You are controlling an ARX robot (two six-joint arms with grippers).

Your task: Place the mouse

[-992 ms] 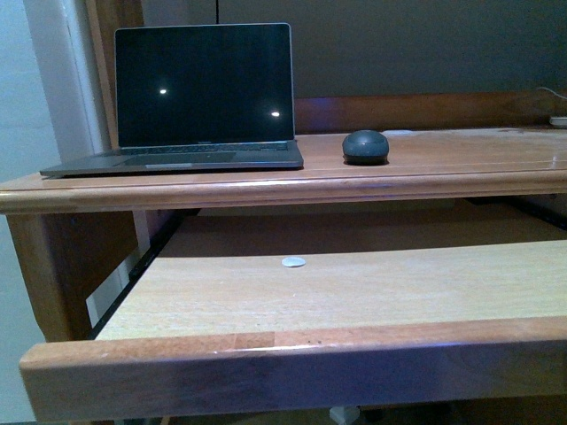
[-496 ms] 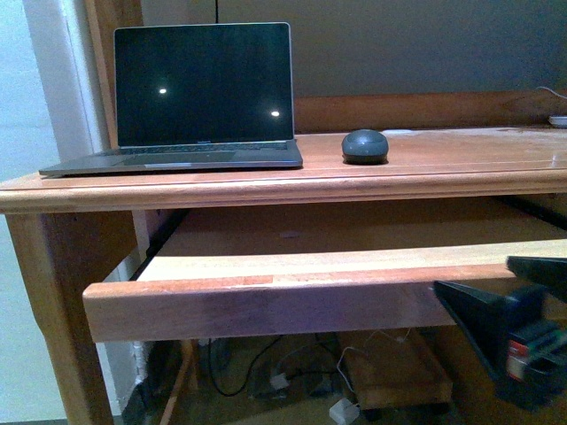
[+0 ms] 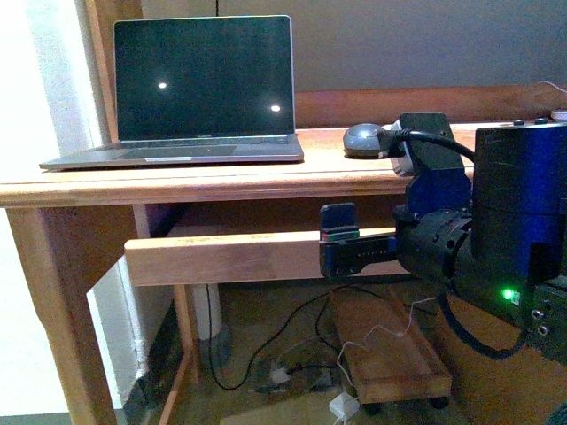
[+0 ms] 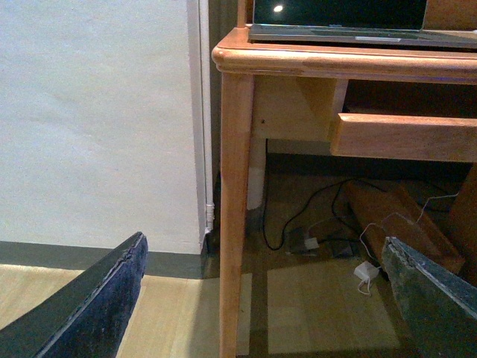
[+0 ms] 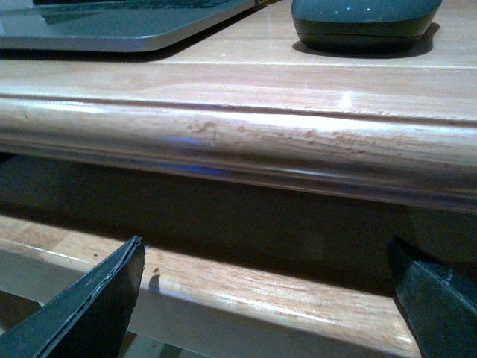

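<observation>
The mouse point(image 3: 361, 138), a dark blue-grey dome, rests on the wooden desk top point(image 3: 221, 177) to the right of the laptop point(image 3: 204, 88); my right arm hides its right part. Seen from the right wrist, the mouse point(image 5: 363, 22) lies beyond the desk's rounded front edge point(image 5: 223, 142). My right gripper point(image 3: 340, 237) hangs open, empty, in front of the pull-out tray's front board point(image 3: 221, 257), below the mouse. Its fingers point(image 5: 89, 306) stand wide apart. My left gripper point(image 4: 261, 298) is open and empty, low beside the desk leg point(image 4: 235, 209), out of the front view.
The open laptop point(image 5: 112, 26) sits at the desk's left, screen dark. A white wall point(image 4: 97, 112) stands left of the desk leg. Cables and a white adapter point(image 4: 365, 272) lie on the floor under the desk, beside a low wooden board point(image 3: 390, 354).
The pull-out tray has slid back in under the desk. My right arm has come up from the lower right and now stands in front of the tray, covering part of the mouse.
</observation>
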